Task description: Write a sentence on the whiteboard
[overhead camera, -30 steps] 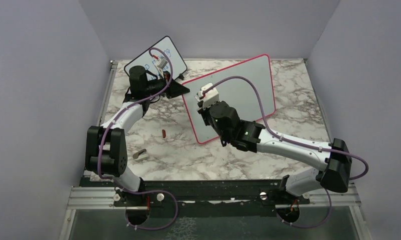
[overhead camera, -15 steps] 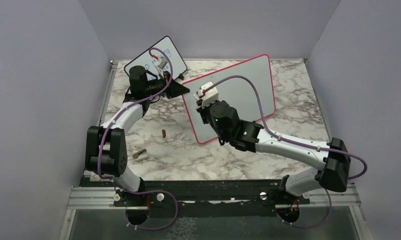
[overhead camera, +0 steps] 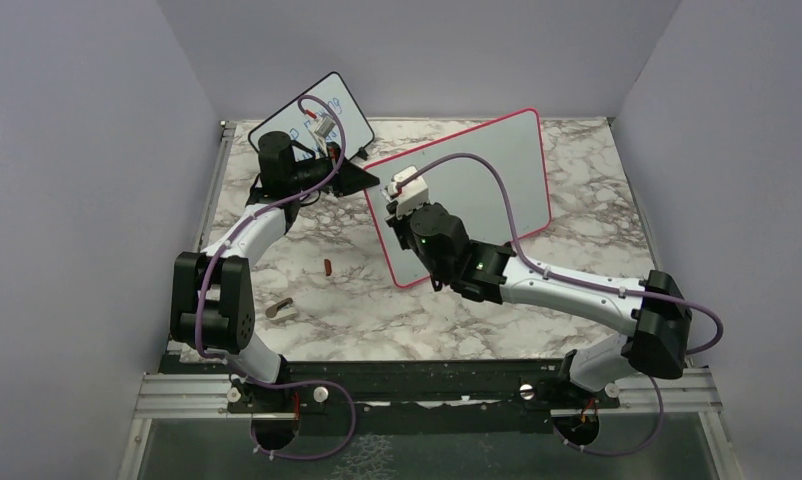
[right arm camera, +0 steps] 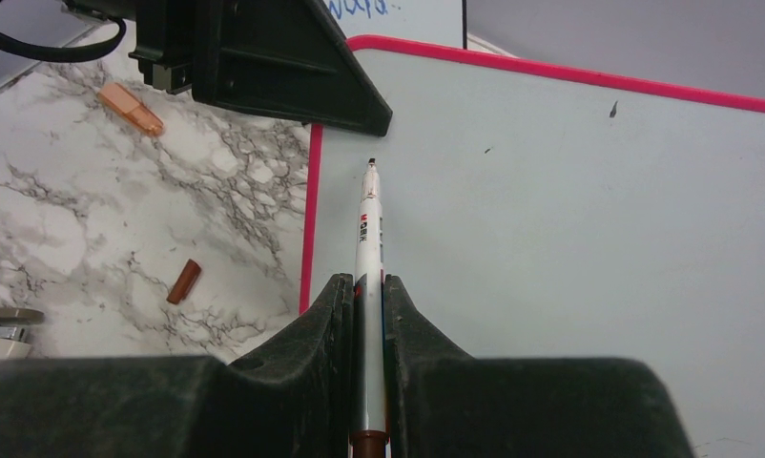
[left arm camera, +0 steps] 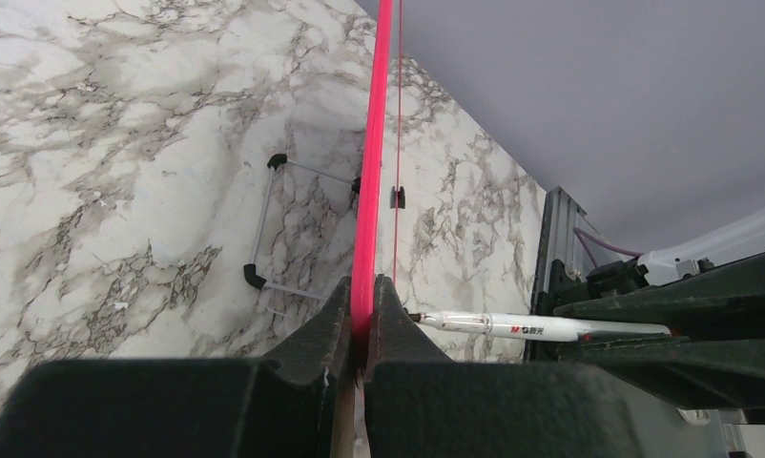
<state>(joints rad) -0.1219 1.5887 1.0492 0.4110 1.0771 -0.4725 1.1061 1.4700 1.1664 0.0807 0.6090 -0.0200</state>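
Ok, left gripper (left arm camera: 363, 305) is clamped on the red-pink frame of the whiteboard (overhead camera: 497, 170) at its upper-left corner, bracing it where it stands on the table (overhead camera: 587, 165). Board face reads blank bar a couple of specks, so the sentence isn't started. Right gripper (right arm camera: 367, 291) is closed around the marker (right arm camera: 368, 224), tip aimed at the top-left of the face, near the left fingers. Can't tell if it's touching. Step: lining up the first letter. Next: light tip contact, then stroke rightward against the left arm's brace.
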